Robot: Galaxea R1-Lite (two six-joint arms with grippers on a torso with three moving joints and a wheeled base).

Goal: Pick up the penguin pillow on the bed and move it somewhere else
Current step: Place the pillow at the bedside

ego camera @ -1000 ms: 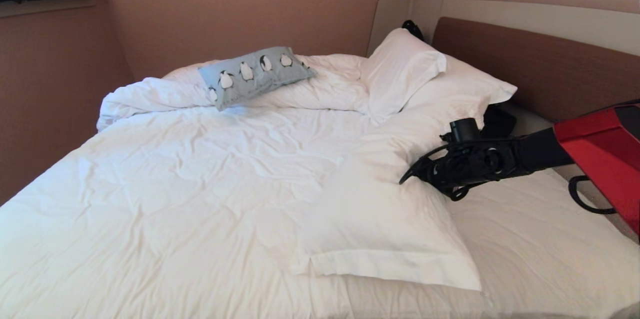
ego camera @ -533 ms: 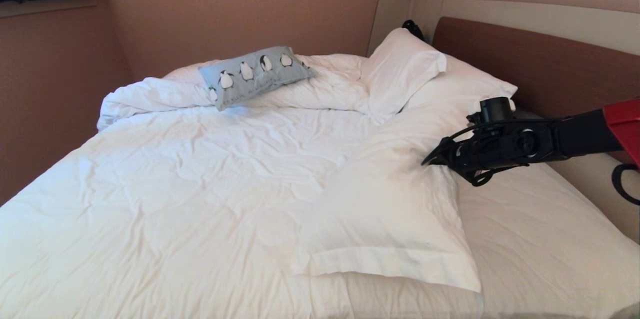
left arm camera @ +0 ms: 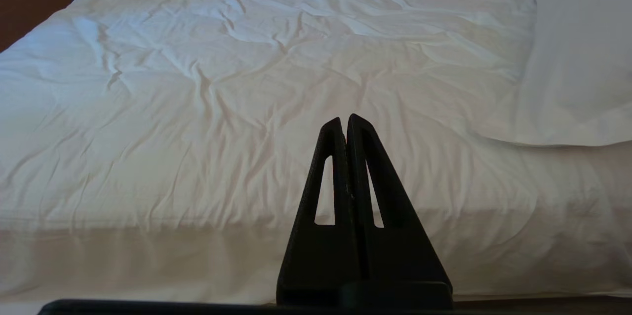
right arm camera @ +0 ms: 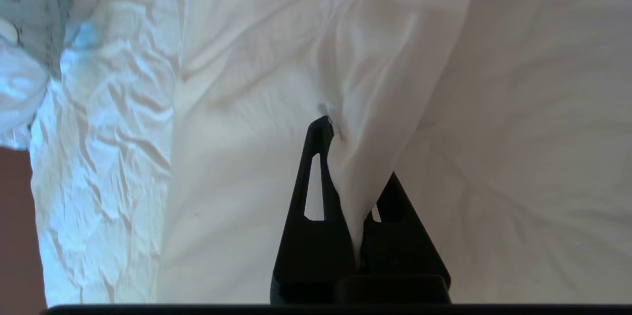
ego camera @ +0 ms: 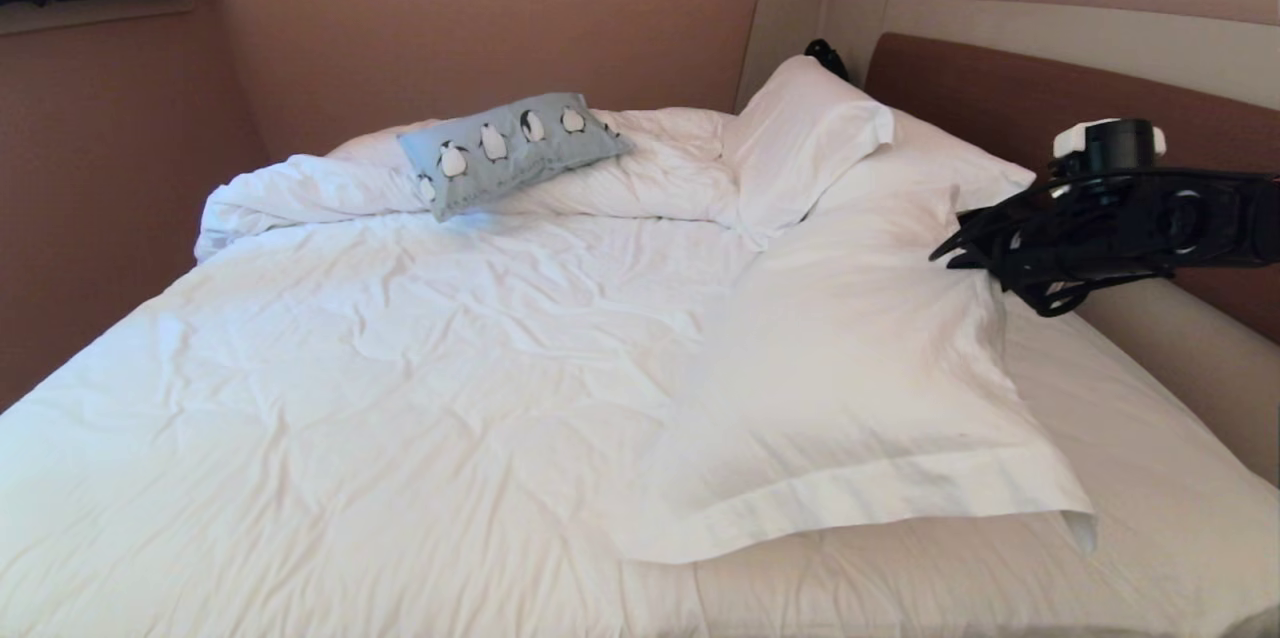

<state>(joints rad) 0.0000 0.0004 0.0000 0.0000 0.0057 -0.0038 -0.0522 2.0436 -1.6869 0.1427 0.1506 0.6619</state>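
right hand (ego camera: 950, 253): clamped on a fold of the near white pillow (ego camera: 860, 388), at its headboard-side corner; right wrist view shows the cloth pinched between the fingers (right arm camera: 316, 167).
left hand (left arm camera: 346, 120): closed on nothing, parked low at the near edge of the bed (ego camera: 330, 398), pointing across the duvet (left arm camera: 222, 83).
change vs a second ago: right hand was lower and further out over the pillow with fingers apart; now higher and nearer the headboard (ego camera: 1000, 88). The gripped corner is lifted and the pillow is dragged and stretched to the right.
penguin pillow (ego camera: 512, 148): same spot, on the bunched duvet at the far side of the bed, well apart from both hands.
head view only: full penguin pillow, two more white pillows (ego camera: 800, 143) propped near the headboard.
right wrist view only: the grip itself; only a sliver of the penguin pillow (right arm camera: 34, 14) at the frame edge.
left wrist view only: left hand.
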